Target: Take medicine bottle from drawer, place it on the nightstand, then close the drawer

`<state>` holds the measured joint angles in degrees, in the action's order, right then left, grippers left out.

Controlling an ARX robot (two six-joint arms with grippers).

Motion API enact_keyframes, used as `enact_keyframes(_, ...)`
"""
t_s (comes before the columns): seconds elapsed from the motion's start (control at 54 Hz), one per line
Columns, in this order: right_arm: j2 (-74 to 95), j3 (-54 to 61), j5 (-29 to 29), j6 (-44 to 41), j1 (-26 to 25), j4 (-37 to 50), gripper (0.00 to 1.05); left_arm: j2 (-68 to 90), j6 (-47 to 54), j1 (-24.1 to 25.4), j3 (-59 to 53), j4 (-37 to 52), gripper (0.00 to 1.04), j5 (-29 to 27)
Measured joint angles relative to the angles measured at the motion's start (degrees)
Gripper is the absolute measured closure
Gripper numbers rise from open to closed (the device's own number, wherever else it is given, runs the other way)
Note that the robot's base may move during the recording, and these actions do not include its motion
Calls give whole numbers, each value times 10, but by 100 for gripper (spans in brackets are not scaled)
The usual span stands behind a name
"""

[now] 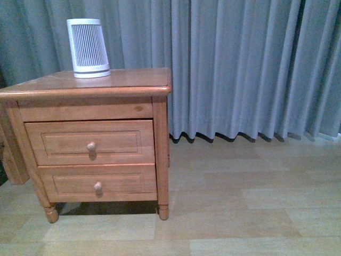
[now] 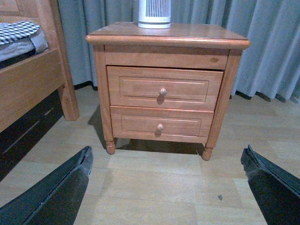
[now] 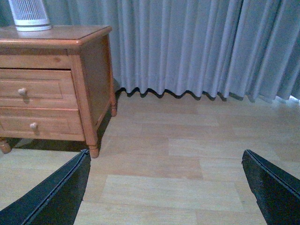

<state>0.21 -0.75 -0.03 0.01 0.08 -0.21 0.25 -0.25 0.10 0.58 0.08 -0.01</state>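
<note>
One nightstand (image 1: 114,85) is seen left of centre in the front view, standing on the wooden floor (image 1: 250,202) before a grey curtain (image 1: 250,64). Two drawers are counted in it, each fitted with one round knob: the drawer (image 1: 58,143), taller and uppermost, and the lower drawer (image 1: 64,184) beneath it. Both are shut, so the inside is hidden and the medicine bottle cannot be seen. One white ribbed tower (image 1: 88,48) is set on the nightstand's top. One bed frame (image 2: 28,84) is shown near the nightstand in the left wrist view.

Two grippers are counted. The left gripper (image 2: 167,154) is spread wide, with nothing held between its two dark fingers (image 2: 65,187). The drawer is faced squarely by it, well apart. The right gripper (image 3: 166,154) is likewise spread wide and empty. It is pointed at floor and curtain, with the nightstand off to the robot's left, well apart.
</note>
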Motion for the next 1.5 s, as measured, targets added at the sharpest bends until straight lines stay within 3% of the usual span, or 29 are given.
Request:
enact_keyframes(0.537, 0, 0, 0, 0, 0, 0, 7, 3, -3, 1, 0, -3, 7, 7)
enact_keyframes(0.593, 0, 0, 0, 0, 0, 0, 7, 76, -35, 31, 43, -68, 7, 91)
enact_keyframes(0.667, 0, 0, 0, 0, 0, 0, 7, 249, -44, 58, 111, 15, 7, 138)
enact_keyframes(0.852, 0, 0, 0, 0, 0, 0, 7, 615, -33, 48, 271, 284, 7, 136)
enact_keyframes(0.944, 0, 0, 0, 0, 0, 0, 7, 800, -15, 31, 334, 355, 7, 125)
enact_keyframes(1.222, 0, 0, 0, 0, 0, 0, 7, 1154, 17, 7, 478, 412, 7, 53)
enact_keyframes(1.5, 0, 0, 0, 0, 0, 0, 7, 1276, 0, -14, 589, 406, 7, 35)
